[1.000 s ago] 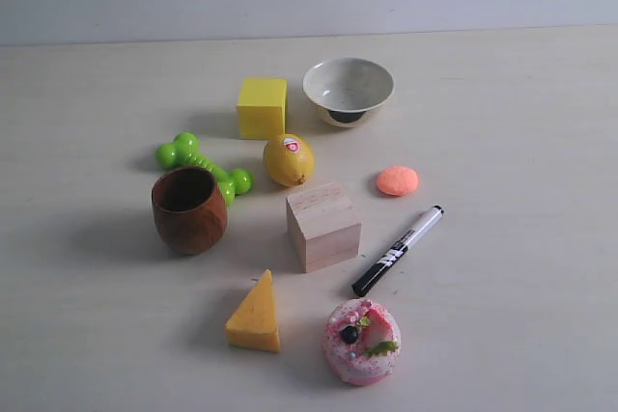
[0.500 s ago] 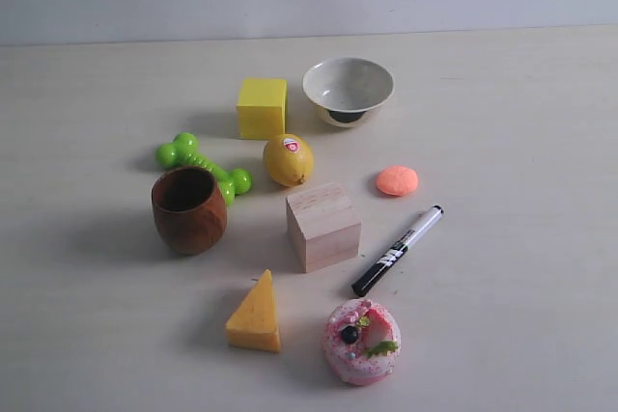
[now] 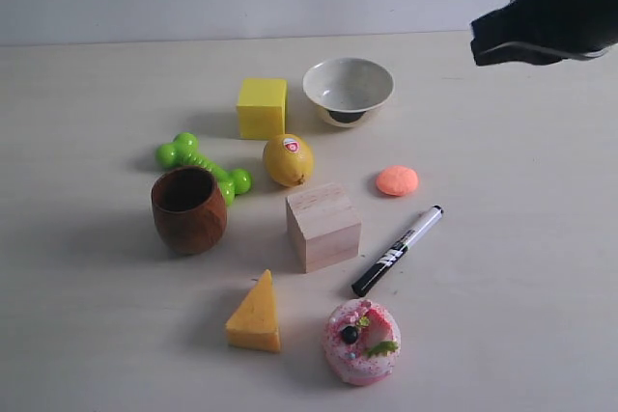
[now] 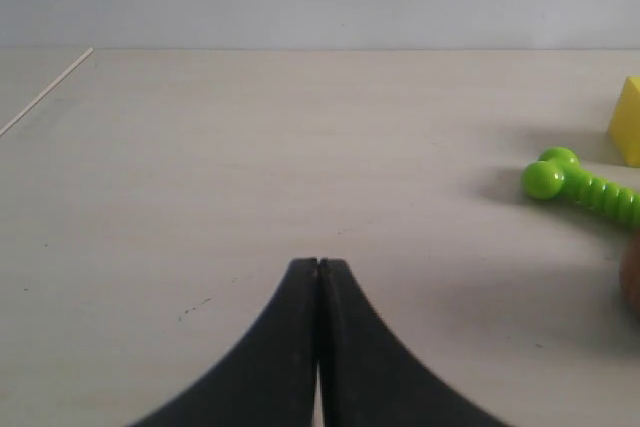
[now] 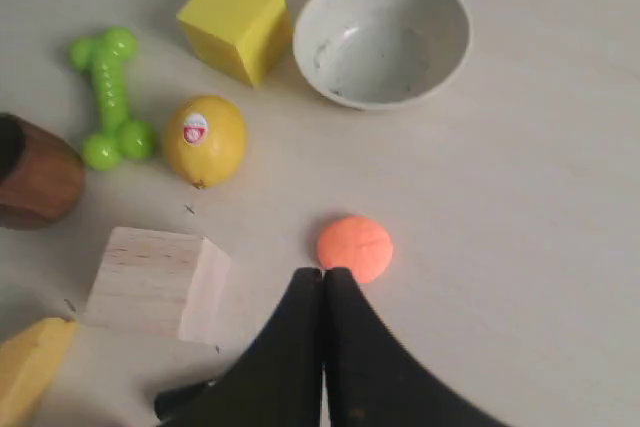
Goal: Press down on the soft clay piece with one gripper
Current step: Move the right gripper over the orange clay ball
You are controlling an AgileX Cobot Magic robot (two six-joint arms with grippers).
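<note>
The soft clay piece [image 3: 397, 180] is a small salmon-orange flattened blob lying on the table between the lemon [image 3: 288, 159] and the marker [image 3: 397, 250]. High at the exterior view's upper right, well above and away from the clay, the black right arm [image 3: 546, 12] shows. In the right wrist view, the shut right gripper [image 5: 322, 272] hangs above the table with the clay [image 5: 355, 247] just beyond its tips. My left gripper [image 4: 318, 263] is shut and empty over bare table; the exterior view does not show it.
A bowl [image 3: 348, 90] and yellow cube [image 3: 262, 107] stand behind the clay. A wooden block [image 3: 323, 226], brown cup [image 3: 189, 208] and green dumbbell toy [image 3: 203, 167] lie to its left. An orange-yellow wedge [image 3: 256, 315] and pink donut [image 3: 362, 342] sit near the front.
The right arm has come into the exterior view at the upper right; it was out of view before. Nothing on the table has moved.
</note>
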